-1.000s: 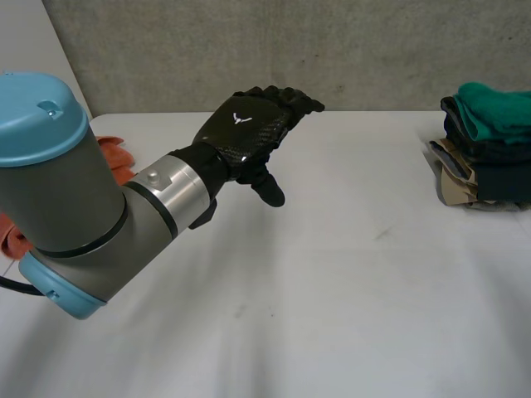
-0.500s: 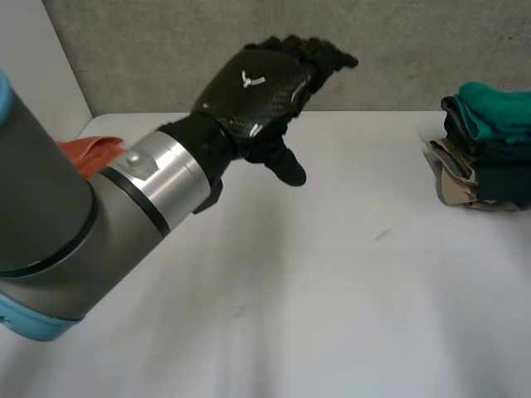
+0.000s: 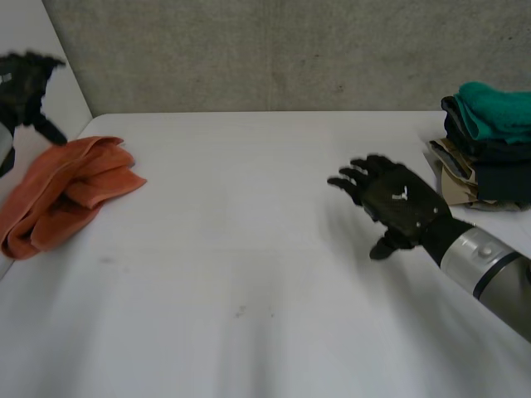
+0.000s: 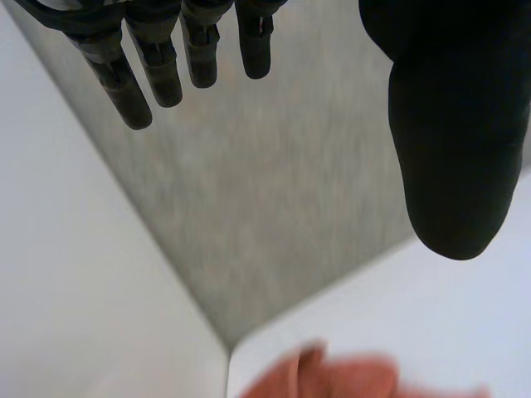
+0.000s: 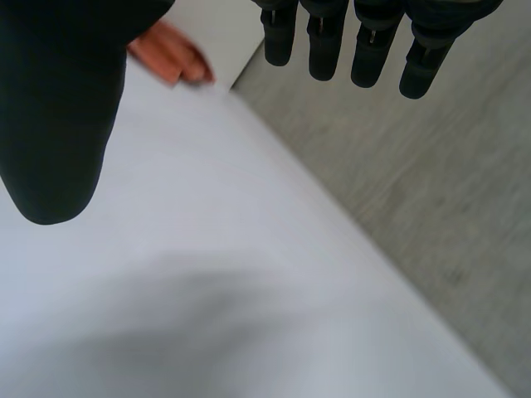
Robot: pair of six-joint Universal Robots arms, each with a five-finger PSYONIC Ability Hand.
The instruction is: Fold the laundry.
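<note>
- 1 crumpled orange cloth (image 3: 66, 192) lies in a loose heap at the left edge of the white bench (image 3: 265, 282). It is unfolded and neither hand touches it.
- 1 stack of folded garments (image 3: 489, 153) sits at the right edge of the bench. A teal piece (image 3: 498, 108) is on top, with dark pieces under it and a tan one lowest. The exact count of pieces cannot be told.
- 2 black hands are in sight.
- Left hand (image 3: 23, 79): off the left rim of the bench, near the far end of the orange cloth. In the left wrist view its fingers (image 4: 166, 75) are straight, the thumb is held wide, and it grips nothing.
- Right hand (image 3: 392, 199): over the right half of the bench, near the stack but apart from it. Its fingers (image 5: 369, 50) are straight and slightly splayed, the thumb stands clear, and it is empty.
</note>
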